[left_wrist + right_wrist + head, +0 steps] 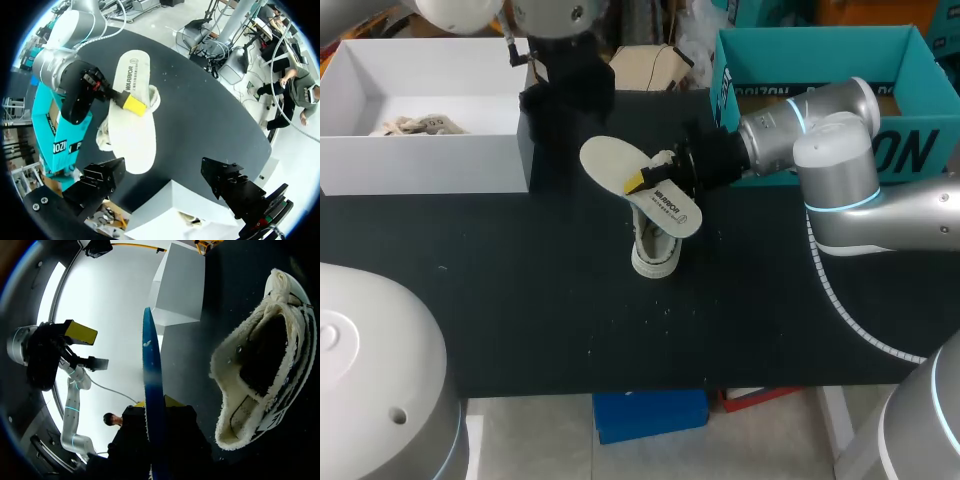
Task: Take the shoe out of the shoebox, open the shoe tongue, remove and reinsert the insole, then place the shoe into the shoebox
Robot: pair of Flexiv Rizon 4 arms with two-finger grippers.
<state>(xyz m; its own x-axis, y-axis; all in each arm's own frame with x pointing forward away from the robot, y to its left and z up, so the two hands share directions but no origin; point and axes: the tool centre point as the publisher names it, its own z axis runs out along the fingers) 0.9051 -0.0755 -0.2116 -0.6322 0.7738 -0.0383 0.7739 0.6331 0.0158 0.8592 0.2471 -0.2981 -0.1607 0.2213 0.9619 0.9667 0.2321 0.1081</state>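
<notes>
The black table (520, 300) fills most of the scene. A teal box (910, 150) stands at its far right and the white shoebox (420, 160) at its far left, well apart. Something pale and crumpled (415, 125) lies inside the shoebox; it is too small to tell what it is.

The right arm (840, 160) comes in from the right, in front of the teal box, and reaches to the middle of the table. Its right gripper (645, 180) is clamped on the insole (620, 165), with a yellow tip on each face of it. The right wrist view shows the insole edge-on, pinched between the fingers.

The left gripper (167, 182) hangs at the far side of the table, just beside the right end of the shoebox. Its fingers (102, 180) are spread wide with nothing between them.

The white shoe (655, 250) stands on the table near the middle, outside the shoebox, its fleecy opening turned toward the right gripper. The insole is held tilted above it, one end toward the shoebox and the other over the shoe. That lower end perhaps touches the shoe, though the views do not settle it.
</notes>
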